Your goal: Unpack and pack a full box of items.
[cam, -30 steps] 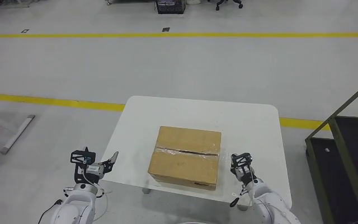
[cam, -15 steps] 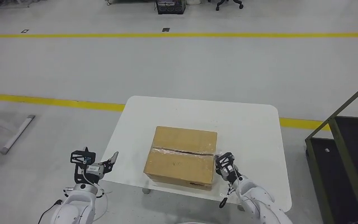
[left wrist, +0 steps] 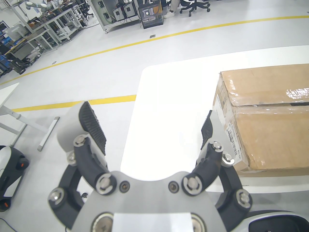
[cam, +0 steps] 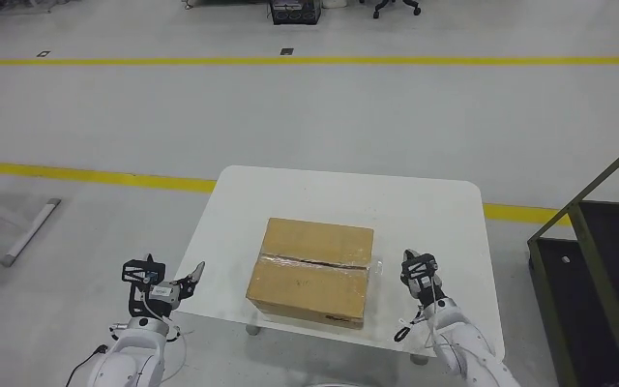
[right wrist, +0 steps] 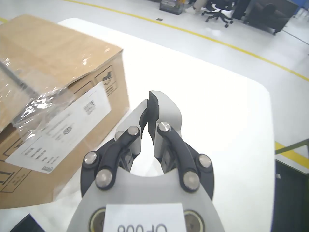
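The box (cam: 309, 276) is brown cardboard and sits shut on the white worktop (cam: 426, 213), in the middle and towards the robot's edge, turned slightly askew to the worktop's sides. Its top flaps meet in a dark seam across the lid, with glossy clear tape over it that runs down onto the end faces. The left wrist view shows a white label on the end of the box (left wrist: 270, 117) facing that arm. The right wrist view shows a larger white label, partly under tape, on the opposite end (right wrist: 53, 73).

The right pincer (cam: 418, 263) hangs over the worktop (right wrist: 205, 112) just to the right of the box, near it but not touching. Its fingers are pressed together on nothing (right wrist: 150, 107).

The left pincer (cam: 166, 276) is beyond the worktop's left edge, over the floor and well apart from the box. Its fingers are spread wide (left wrist: 147, 114), with bare worktop (left wrist: 169, 92) showing between them.
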